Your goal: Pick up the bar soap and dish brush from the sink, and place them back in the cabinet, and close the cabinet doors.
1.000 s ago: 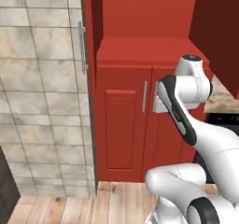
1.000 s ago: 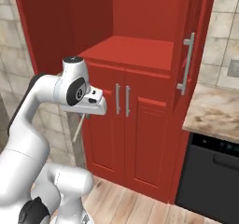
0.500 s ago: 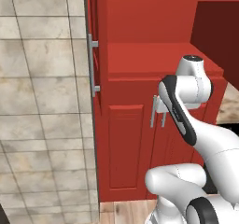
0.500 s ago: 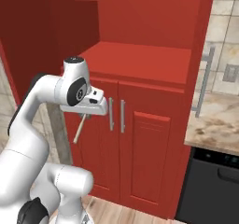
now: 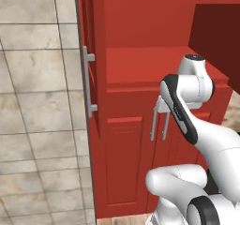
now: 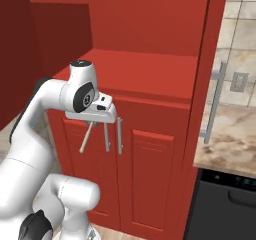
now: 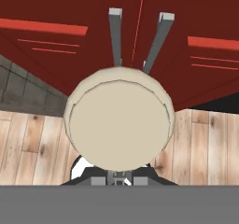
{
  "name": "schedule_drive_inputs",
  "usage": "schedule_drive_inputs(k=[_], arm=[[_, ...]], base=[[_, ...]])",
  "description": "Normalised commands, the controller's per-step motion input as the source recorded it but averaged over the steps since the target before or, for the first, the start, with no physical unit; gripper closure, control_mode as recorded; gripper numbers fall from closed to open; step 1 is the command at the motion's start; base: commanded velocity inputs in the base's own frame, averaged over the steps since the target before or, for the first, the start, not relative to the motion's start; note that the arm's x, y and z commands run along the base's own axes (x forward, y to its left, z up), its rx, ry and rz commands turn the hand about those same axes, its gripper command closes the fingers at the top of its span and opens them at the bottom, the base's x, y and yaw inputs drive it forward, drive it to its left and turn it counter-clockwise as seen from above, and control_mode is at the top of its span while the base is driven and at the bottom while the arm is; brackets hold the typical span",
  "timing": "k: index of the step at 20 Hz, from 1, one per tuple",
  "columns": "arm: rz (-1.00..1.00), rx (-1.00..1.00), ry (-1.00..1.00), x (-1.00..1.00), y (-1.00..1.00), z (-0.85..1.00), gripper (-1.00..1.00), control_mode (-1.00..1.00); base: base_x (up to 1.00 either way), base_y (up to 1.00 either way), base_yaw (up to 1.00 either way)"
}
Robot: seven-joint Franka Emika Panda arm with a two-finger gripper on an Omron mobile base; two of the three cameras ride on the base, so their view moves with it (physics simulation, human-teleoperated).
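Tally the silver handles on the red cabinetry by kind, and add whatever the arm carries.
long bar handles: 2
short bar handles: 2
dish brush: 1
Total: 5

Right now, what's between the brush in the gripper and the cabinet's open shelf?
Nothing. In the right base view the brush hangs below the gripper, with bare air up to the shelf.

- I can read no text, label, brand, number or sign in any of my three views.
- The red cabinet (image 5: 140, 78) fronts and shelves I see are plain.
- The dark appliance (image 6: 225, 204) at lower right has small teal marks on its panel, too small for me to read.
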Motion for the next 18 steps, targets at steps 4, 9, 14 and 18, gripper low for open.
schedule_drive_inputs(k=[4, 9, 14, 18], arm=[[0.0, 0.0, 0.0, 0.0, 0.0, 0.0, 1.0, 1.0], [0.0, 0.0, 0.0, 0.0, 0.0, 0.0, 1.0, 1.0], [0.0, 0.0, 0.0, 0.0, 0.0, 0.0, 1.0, 1.0], [0.0, 0.0, 0.0, 0.0, 0.0, 0.0, 1.0, 1.0]], base=[[0.27, 0.11, -0.13], [0.15, 0.13, -0.11], [0.22, 0.09, -0.16], [0.18, 0.2, -0.2]])
